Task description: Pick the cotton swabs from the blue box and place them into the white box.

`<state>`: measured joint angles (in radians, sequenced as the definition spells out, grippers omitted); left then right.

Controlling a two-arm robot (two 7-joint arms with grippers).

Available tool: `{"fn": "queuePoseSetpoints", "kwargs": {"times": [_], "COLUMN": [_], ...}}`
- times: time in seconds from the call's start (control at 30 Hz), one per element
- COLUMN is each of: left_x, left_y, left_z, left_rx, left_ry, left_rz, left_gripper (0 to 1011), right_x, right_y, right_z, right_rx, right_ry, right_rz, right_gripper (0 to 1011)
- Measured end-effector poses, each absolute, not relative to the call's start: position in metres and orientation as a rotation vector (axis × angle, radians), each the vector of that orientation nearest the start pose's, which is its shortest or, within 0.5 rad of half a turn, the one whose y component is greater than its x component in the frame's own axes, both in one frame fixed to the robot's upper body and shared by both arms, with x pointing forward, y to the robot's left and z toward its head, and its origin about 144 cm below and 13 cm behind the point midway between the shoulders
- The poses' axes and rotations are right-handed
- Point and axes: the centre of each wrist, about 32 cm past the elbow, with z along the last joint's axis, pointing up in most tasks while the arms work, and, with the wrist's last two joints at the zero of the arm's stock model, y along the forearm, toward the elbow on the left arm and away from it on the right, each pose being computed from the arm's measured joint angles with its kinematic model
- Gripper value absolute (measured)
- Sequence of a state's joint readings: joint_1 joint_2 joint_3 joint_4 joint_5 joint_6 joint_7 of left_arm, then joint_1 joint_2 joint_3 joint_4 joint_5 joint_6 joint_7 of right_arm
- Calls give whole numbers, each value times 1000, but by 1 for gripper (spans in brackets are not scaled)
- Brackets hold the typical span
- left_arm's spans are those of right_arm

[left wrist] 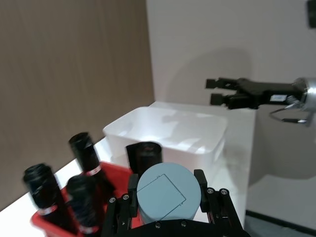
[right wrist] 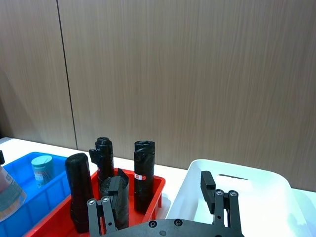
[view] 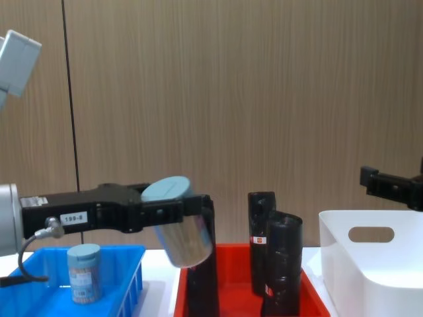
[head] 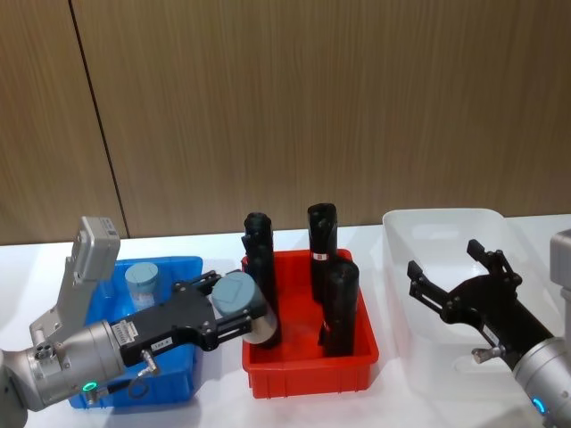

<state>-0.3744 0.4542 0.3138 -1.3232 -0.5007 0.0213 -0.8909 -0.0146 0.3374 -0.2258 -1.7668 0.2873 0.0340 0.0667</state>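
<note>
My left gripper is shut on a cotton swab tub with a pale-blue lid. It holds the tub tilted, in the air over the gap between the blue box and the red crate. A second tub of cotton swabs stands upright in the blue box, also seen from the side. The white box sits at the far right with nothing visible inside. My right gripper hovers open over the white box's near part, holding nothing.
A red crate stands between the blue and white boxes and holds four tall black bottles. The held tub is close to the leftmost bottle. A wood-panelled wall runs behind the white table.
</note>
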Motion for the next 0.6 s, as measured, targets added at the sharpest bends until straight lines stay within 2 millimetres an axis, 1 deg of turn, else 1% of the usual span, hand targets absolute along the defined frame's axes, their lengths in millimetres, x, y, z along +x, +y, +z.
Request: {"fn": "queuePoseSetpoints", "kwargs": {"times": [0.3, 0.6], "left_x": [558, 561], "left_y": [301, 299], "left_z": [1189, 1186], "left_rx": [-53, -92], "left_ry": [17, 24], "left_rz": [417, 375], "left_gripper": [678, 677], "right_x": [443, 443], "right_y": [-237, -237], "right_z": [1189, 1189], "right_rx": [26, 26], "right_ry": [-75, -75], "right_rz": [-1230, -1230], "right_gripper": [1002, 1002]}}
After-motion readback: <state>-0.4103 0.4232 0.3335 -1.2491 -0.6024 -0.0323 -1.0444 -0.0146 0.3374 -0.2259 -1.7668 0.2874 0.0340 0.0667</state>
